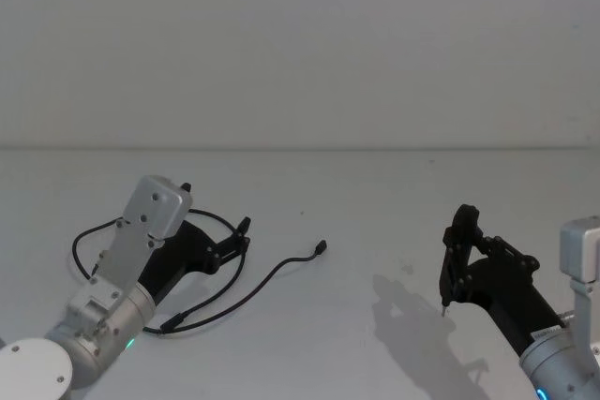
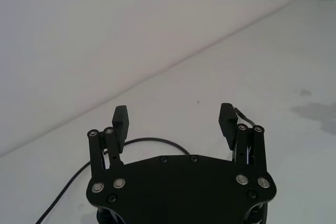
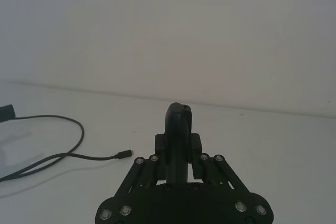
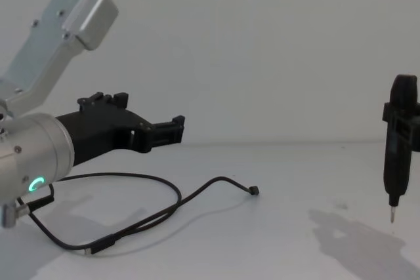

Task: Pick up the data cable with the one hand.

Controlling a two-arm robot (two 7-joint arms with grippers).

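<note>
A bare white wall rises behind a white desk (image 1: pixel 375 222). The left gripper (image 1: pixel 244 234) reaches forward over the robot's left part of the desk on its silver arm, whose green ring light (image 4: pixel 36 183) glows. Its two black fingers (image 2: pixel 120 116) stand wide apart with nothing between them, and the chest view shows them held in the air, clear of the surface.

The data cable (image 1: pixel 267 278) lies flat on the desk below that arm. It forms a wide loop, part of it hidden under the arm in the head view, with the fingertips above the loop's far side. One strand trails out toward the middle of the desk and ends in a small plug (image 1: pixel 322 247). The other plug (image 1: pixel 169 328) lies close to the silver wrist. The left gripper is not touching the cord.

Well apart, at the robot's right, the right gripper (image 3: pixel 178 148) is clamped around an upright black pen-like tool (image 4: pixel 396 155), its metal tip pointing down just above the desk. That arm casts a grey shadow (image 1: pixel 403 302) between the tool and the cable's outstretched end.
</note>
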